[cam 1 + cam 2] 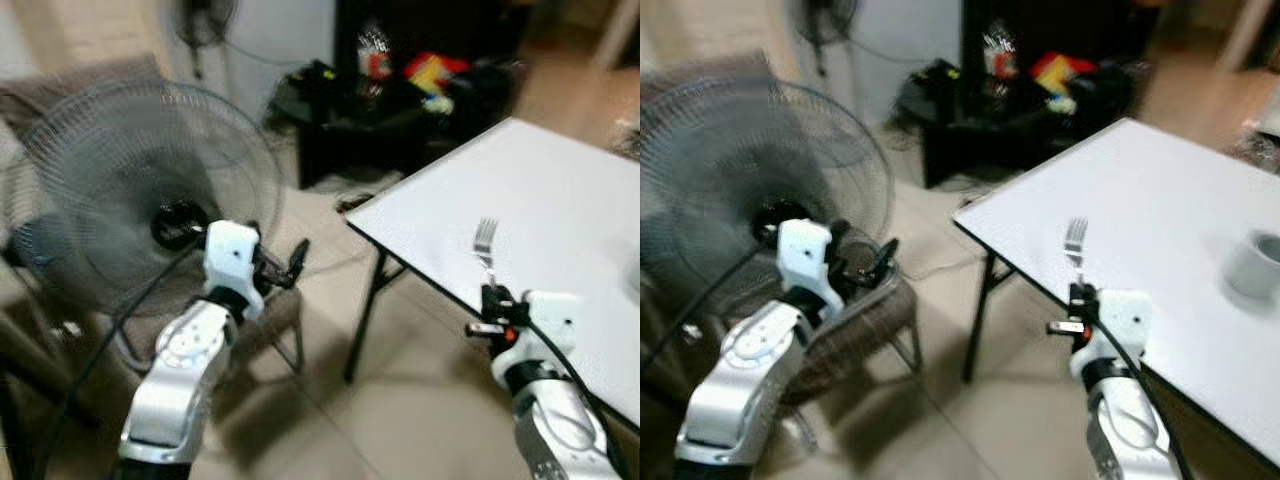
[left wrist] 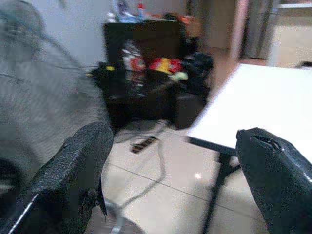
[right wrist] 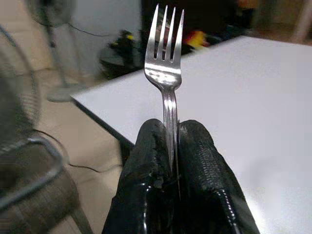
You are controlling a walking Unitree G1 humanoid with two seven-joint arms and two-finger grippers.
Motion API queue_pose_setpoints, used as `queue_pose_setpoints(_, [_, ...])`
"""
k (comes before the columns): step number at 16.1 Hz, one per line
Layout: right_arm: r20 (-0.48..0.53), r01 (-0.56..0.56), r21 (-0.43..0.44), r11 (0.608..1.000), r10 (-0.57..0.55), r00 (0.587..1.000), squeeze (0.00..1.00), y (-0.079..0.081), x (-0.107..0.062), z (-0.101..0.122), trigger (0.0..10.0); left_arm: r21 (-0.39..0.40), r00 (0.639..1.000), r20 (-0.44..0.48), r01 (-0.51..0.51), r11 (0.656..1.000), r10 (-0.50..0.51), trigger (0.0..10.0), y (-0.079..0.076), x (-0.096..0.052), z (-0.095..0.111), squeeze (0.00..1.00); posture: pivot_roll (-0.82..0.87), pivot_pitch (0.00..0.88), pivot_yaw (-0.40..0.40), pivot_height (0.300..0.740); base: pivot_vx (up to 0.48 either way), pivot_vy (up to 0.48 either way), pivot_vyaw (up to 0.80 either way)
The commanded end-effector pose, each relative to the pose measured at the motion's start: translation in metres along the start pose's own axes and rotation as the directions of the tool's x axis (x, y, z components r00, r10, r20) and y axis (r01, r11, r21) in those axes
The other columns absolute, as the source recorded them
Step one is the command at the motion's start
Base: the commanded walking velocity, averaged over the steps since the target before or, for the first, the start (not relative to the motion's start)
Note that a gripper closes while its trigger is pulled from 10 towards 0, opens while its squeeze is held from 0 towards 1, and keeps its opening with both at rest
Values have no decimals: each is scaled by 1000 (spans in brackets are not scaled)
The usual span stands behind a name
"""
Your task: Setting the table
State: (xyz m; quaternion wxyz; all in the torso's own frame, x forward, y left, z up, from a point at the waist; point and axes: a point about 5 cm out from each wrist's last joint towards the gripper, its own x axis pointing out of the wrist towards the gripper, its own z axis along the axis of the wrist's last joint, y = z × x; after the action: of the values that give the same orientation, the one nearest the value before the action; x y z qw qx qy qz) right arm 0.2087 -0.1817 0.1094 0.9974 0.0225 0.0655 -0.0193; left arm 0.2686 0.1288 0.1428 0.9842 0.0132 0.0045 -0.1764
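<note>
Upright, shiny metal fork [image 3: 165, 73] pinched in right pincer's [image 3: 170, 146] textured black fingers [image 3: 204, 165].

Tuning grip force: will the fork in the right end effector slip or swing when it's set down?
The fork looks like rigid polished metal, so probably stiff but slippery. The right end effector pinches only its thin handle, tines up, so it may pivot. Likely light.

Pale tiled floor [image 1: 420, 400], a big standing fan [image 1: 150, 190] on the left, dark cluttered shelving [image 1: 400, 90] against the back wall, white bench [image 1: 540, 220] on the right.
</note>
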Motion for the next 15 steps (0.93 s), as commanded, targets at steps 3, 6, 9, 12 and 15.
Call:
queue_pose_setpoints(3, [40,-20,16,1000,19,999,0,6,0,8,10000,18,1000,7,-5,1000,5,10000,5,-1,3,0,4,0,-1,740,475,0,-800])
queue_pose_setpoints(6, [42,-17,18,1000,16,999,0,6,0,8,10000,32,1000,5,8,999,-8,10000,3,-1,3,0,3,0,2,740,425,0,-800])
queue_pose_setpoints(9, [41,-8,19,1000,8,999,0,6,-1,8,10000,36,1000,12,10,999,-10,10000,2,0,3,0,1,0,6,740,0,0,-800])
queue_pose_setpoints(12, [31,5,12,1000,-5,1000,0,5,-1,7,10000,44,1000,13,0,999,-1,10000,4,0,4,0,-4,0,12,740,0,0,0])
queue_pose_setpoints(15, [24,9,9,1000,-9,1000,0,4,-1,7,10000,49,1000,16,1,999,-2,10000,4,1,4,0,-3,0,10,740,0,0,0])
